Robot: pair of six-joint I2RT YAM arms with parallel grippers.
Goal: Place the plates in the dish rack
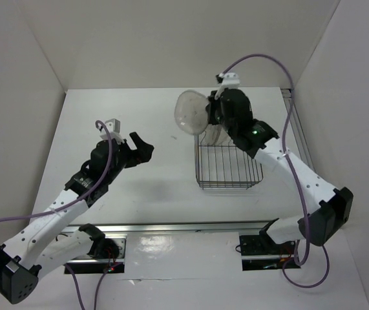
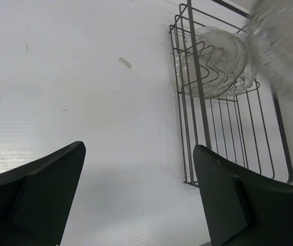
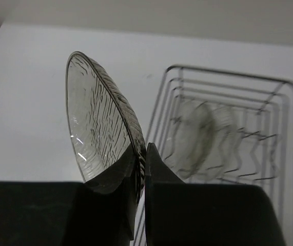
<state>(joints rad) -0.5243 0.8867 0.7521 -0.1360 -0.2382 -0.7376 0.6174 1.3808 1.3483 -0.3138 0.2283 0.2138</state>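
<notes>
Sitting on the table (image 1: 139,123) at two o'clock, the dish rack (image 1: 229,169) is already carrying plates (image 2: 213,61) at its far end. The right gripper (image 3: 142,154) is holding a ribbed translucent plate (image 1: 190,113) at the rack's eleven o'clock, jaws pinched on its rim; lowering it edge-on into a free slot looks best. The left gripper (image 2: 138,148) is hanging with jaws wide, empty.

The left arm reaches forward, and the left end effector (image 1: 143,147) is spread wide, holding nothing. The right arm extends farther out, with the right end effector (image 3: 140,160) pinched on a plate (image 3: 96,125).
</notes>
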